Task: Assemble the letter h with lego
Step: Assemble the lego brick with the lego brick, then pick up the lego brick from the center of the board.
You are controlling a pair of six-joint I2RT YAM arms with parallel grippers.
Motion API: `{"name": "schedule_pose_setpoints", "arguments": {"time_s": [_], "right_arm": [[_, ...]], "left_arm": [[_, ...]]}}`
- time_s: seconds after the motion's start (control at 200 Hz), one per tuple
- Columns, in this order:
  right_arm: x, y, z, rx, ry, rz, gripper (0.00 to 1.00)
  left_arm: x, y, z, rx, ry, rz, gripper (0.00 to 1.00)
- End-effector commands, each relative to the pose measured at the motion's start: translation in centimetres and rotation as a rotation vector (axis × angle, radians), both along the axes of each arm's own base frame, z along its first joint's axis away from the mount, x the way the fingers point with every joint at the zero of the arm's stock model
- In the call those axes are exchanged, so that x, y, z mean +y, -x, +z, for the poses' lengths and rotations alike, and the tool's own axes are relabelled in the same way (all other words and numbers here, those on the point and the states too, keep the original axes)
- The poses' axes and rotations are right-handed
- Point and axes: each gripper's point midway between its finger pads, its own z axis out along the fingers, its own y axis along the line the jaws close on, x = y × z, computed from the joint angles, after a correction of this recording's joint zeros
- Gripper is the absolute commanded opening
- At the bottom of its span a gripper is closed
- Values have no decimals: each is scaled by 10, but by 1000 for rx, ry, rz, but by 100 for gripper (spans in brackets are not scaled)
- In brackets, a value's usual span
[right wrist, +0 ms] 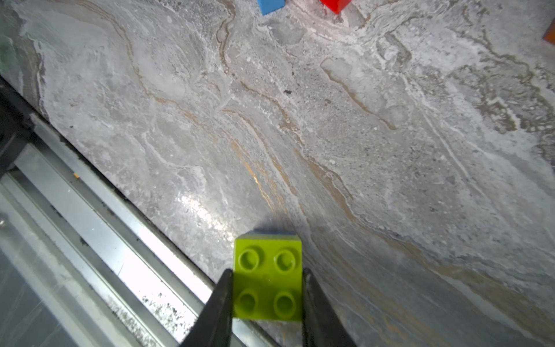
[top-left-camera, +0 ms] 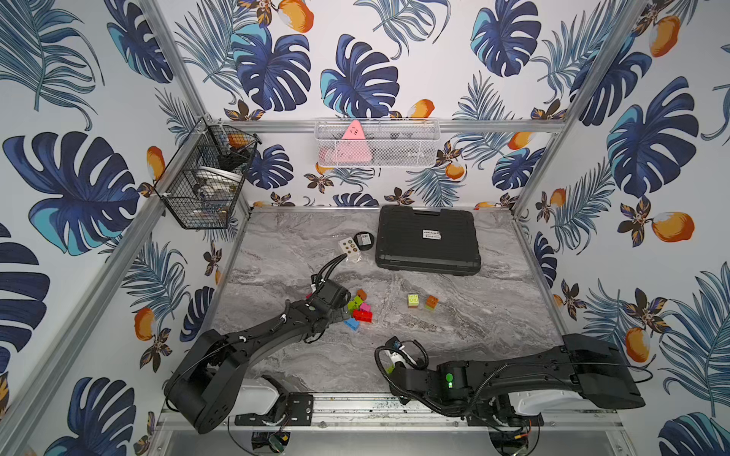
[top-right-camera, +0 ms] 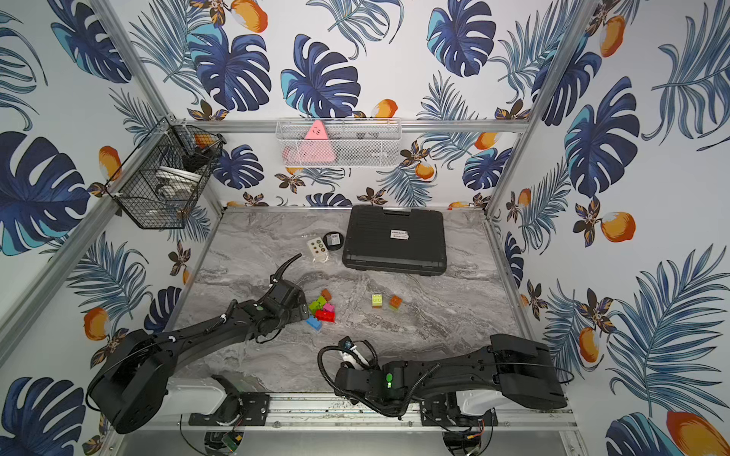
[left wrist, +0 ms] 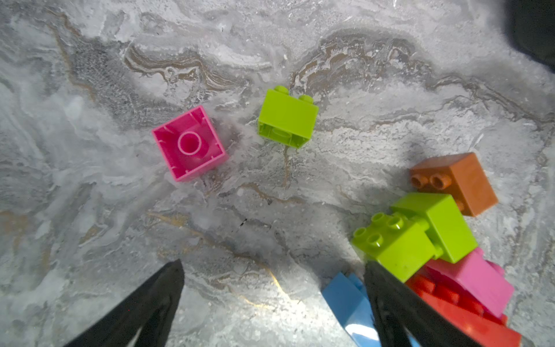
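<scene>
Surface edges: The marbled surface (top-left-camera: 474,316) ends at a metal rail (right wrist: 90,228) close beside the right pincer (right wrist: 267,272). A black case (top-left-camera: 428,241), a dotted white card (top-left-camera: 349,246) and a black disc (top-left-camera: 363,240) lie far beyond both pincers, near the back wall.
Open room, right pincer: Bare surface runs ahead of the fingertips as far as the blue brick (right wrist: 270,6) and the red brick (right wrist: 335,4).
Open room, left pincer: The left pincer (left wrist: 273,267) has bare surface between its fingers and just ahead of them.
Left pincer state: Jaws spread wide, with nothing between them.
Right pincer state: Jaws narrow, clamped on the held lime brick (right wrist: 267,279).
Held lime brick: Square with four studs, so no long axis. The studs face the wrist camera. The fingers press two opposite side walls. Contact with the surface cannot be told.
Red brick: The longest piece. Its long axis runs roughly along the outer side of one left finger (left wrist: 393,303), and its studs point sideways.
Blue brick: Lies on the inner side of that finger and is partly hidden by it.
Joined lime bricks (left wrist: 414,237): Tilted, just beside that fingertip. They lean on a pale pink brick (left wrist: 477,279) that lies over the red brick.
Brown-orange brick (left wrist: 456,180): Lies on its side just past the lime pair, studs pointing sideways.
Magenta brick (left wrist: 189,144): Ahead of the left pincer, hollow underside up.
Tipped lime brick (left wrist: 286,117): Near the magenta brick but apart from it, lying on its side.
Separate pair: An upright lime brick (top-left-camera: 413,301) and an orange brick (top-left-camera: 431,302) stand near each other but apart, well ahead of the right pincer.
</scene>
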Motion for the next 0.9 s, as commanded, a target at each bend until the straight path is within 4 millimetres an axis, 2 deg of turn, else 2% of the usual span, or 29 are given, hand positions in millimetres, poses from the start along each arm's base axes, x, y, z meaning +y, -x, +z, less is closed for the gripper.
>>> {"name": "schedule_pose_setpoints", "arguments": {"time_s": [0.0, 0.14, 0.28, 0.43, 0.891], "right_arm": [[-14, 4, -18, 30, 62, -3, 31], [-27, 6, -47, 50, 165, -19, 31], [-28, 10, -60, 85, 228, -33, 28], [-28, 10, -64, 160, 272, -64, 21], [-40, -4, -58, 307, 444, -147, 21]], "left_arm": [[1, -2, 1, -11, 6, 24, 99], [2, -2, 1, -11, 5, 25, 99], [2, -1, 0, -10, 3, 27, 99], [2, -2, 1, -12, 10, 26, 99], [7, -2, -6, 12, 19, 47, 99]]}}
